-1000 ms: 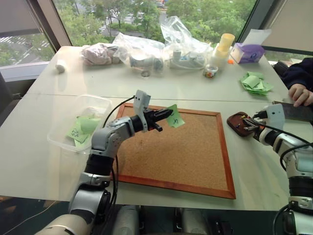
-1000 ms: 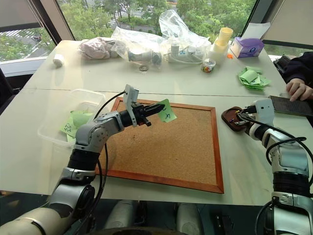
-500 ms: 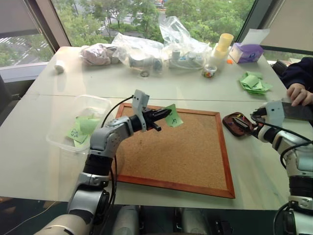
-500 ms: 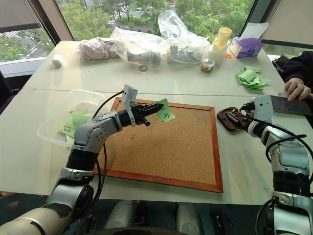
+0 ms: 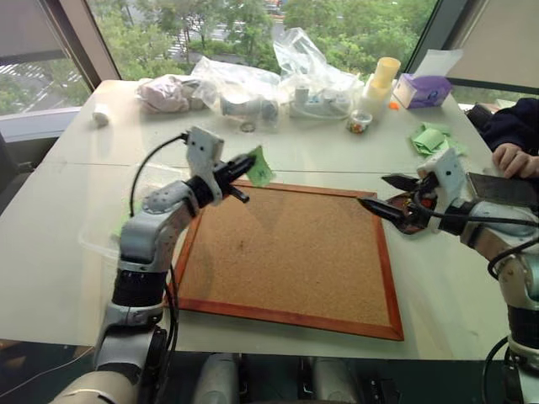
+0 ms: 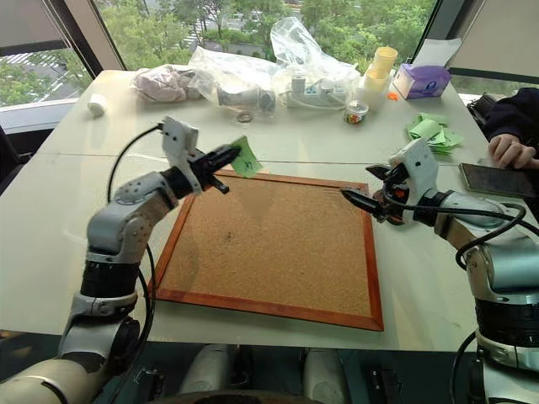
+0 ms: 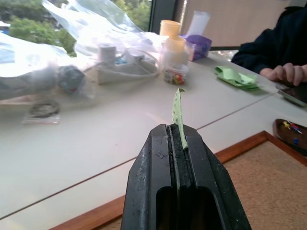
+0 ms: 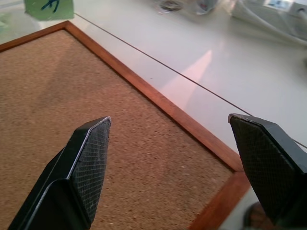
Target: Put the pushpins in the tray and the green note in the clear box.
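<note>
The left pincer [image 5: 238,171], clenched on the green note [image 5: 258,167], has swung away from the middle of the cork board [image 5: 290,252] toward its ten o'clock corner, nearer the clear box [image 5: 118,238], which lies at nine o'clock of the board behind the left arm. The note looks about ready to go in. The right pincer [image 6: 368,185], shut over the tray [image 5: 413,211] a second ago, now stands released and empty above the board's three o'clock edge, and no pushpin has been delivered yet. The tray sits just beside that edge on the desk [image 5: 67,286].

Counted: one held note, one tray, one box; several pushpins [image 7: 290,128] lie in the tray, too small to count.
</note>
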Available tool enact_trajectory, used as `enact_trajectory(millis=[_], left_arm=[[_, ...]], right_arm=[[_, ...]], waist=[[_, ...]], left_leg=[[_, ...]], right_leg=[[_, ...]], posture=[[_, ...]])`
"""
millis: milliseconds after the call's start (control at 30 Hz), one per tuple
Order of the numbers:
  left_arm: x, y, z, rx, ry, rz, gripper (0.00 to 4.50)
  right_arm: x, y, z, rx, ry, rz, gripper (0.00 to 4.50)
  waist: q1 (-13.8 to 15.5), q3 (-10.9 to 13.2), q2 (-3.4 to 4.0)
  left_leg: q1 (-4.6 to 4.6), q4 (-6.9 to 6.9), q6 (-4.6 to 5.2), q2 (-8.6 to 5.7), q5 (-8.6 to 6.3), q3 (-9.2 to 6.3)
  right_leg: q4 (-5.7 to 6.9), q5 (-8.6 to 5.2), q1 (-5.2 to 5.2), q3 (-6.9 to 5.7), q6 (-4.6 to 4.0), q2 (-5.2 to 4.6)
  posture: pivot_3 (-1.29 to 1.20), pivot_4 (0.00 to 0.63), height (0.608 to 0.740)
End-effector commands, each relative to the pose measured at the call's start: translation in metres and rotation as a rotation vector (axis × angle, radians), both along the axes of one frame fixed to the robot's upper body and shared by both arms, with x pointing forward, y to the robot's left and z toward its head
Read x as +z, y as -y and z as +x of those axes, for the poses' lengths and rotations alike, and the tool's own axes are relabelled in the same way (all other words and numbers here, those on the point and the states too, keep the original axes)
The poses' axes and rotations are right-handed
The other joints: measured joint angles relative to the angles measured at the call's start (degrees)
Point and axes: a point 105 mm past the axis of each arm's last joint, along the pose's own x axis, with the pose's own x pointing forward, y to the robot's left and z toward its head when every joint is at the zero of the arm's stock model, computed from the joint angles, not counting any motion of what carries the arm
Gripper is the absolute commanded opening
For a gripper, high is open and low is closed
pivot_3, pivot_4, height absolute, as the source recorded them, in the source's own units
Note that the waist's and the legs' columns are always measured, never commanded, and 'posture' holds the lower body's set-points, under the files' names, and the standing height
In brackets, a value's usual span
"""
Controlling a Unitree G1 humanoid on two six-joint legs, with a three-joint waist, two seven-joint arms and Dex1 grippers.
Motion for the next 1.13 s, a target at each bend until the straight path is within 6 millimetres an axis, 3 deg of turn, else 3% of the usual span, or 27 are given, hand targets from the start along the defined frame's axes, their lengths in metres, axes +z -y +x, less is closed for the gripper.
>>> enact_trajectory(millis=[33,200,300,400,533,600,633,767,933,1033,1133], left_arm=[[0.011,-0.056,-0.014,0.124,-0.004,0.008,0.00],[-0.003,-0.110,-0.029,0.216,-0.092,0.093,0.00],[-0.015,-0.119,-0.034,0.212,-0.139,0.127,0.00],[-0.029,-0.130,-0.034,0.227,-0.183,0.191,1.07],[-0.032,-0.133,-0.039,0.163,-0.212,0.226,2.99],[-0.025,-0.125,-0.040,0.109,-0.190,0.239,4.10],[-0.021,-0.119,-0.040,0.075,-0.181,0.241,4.40],[-0.006,-0.062,-0.060,-0.230,-0.133,0.260,4.40],[-0.013,-0.006,-0.080,-0.487,-0.109,0.336,4.40],[-0.019,0.012,-0.082,-0.561,-0.109,0.322,4.40],[-0.029,0.017,-0.080,-0.585,-0.132,0.326,4.40]], right_arm=[[0.011,-0.018,-0.004,0.096,0.040,-0.009,4.04],[0.008,-0.023,0.003,0.123,0.040,-0.032,4.04],[0.008,-0.025,0.006,0.133,0.043,-0.033,4.04],[0.008,-0.026,0.008,0.137,0.044,-0.033,4.08],[0.006,-0.020,0.007,0.129,0.036,-0.059,4.08],[0.002,-0.013,0.006,0.111,0.022,-0.069,4.08],[0.001,-0.010,0.005,0.105,0.018,-0.082,4.08],[-0.004,0.004,-0.004,0.079,-0.009,-0.105,4.08],[-0.007,0.017,-0.014,0.054,-0.034,-0.117,4.08],[-0.008,0.021,-0.018,0.049,-0.033,-0.133,4.08],[-0.005,0.022,-0.019,0.042,-0.026,-0.127,4.08]], waist=[[-0.4,0.0,0.00],[0.0,0.0,-0.08],[0.3,0.1,-0.10],[0.2,0.1,-0.10],[-0.3,0.1,-0.14],[-0.2,0.1,-0.14],[-0.2,0.1,-0.14],[-0.1,0.1,-0.20],[-0.3,0.1,-0.19],[-0.4,0.1,-0.19],[-0.4,0.1,-0.19]], left_leg=[[0.00,-0.01,-0.01,0.00,0.00,-0.01],[-0.03,0.02,0.00,-0.01,0.00,-0.01],[-0.04,0.02,0.00,-0.01,-0.01,0.01],[-0.04,0.01,0.00,-0.02,-0.01,0.04],[-0.06,0.00,0.00,-0.01,-0.01,0.09],[-0.07,0.00,-0.01,0.00,-0.01,0.07],[-0.07,0.00,-0.01,0.00,-0.01,0.08],[-0.09,0.01,0.00,0.01,-0.01,0.08],[-0.06,0.00,-0.01,-0.02,-0.01,0.08],[-0.04,0.01,-0.01,-0.02,0.00,0.08],[-0.02,0.00,-0.01,-0.01,0.00,0.08]], right_leg=[[0.01,0.00,-0.01,0.00,0.00,0.00],[0.00,0.00,0.00,-0.01,0.00,-0.04],[-0.01,0.00,0.00,-0.01,-0.01,-0.06],[0.01,0.00,-0.03,-0.01,-0.01,-0.06],[0.01,0.00,-0.07,-0.01,-0.01,-0.04],[0.01,0.00,-0.08,-0.01,-0.01,-0.04],[0.01,0.00,-0.07,-0.01,-0.01,-0.04],[0.01,0.00,-0.07,-0.01,-0.01,-0.09],[0.02,0.00,-0.06,0.00,-0.01,-0.08],[0.02,0.00,-0.05,0.00,-0.01,-0.03],[0.02,0.00,-0.06,0.02,-0.01,-0.01]], posture=[[0.00,0.150,0.740],[0.00,0.150,0.740],[0.00,0.150,0.740],[0.00,0.150,0.740],[0.00,0.150,0.740],[0.00,0.150,0.740],[0.00,0.150,0.740],[0.00,0.150,0.740],[0.00,0.150,0.740],[0.00,0.150,0.740],[0.00,0.150,0.740]])
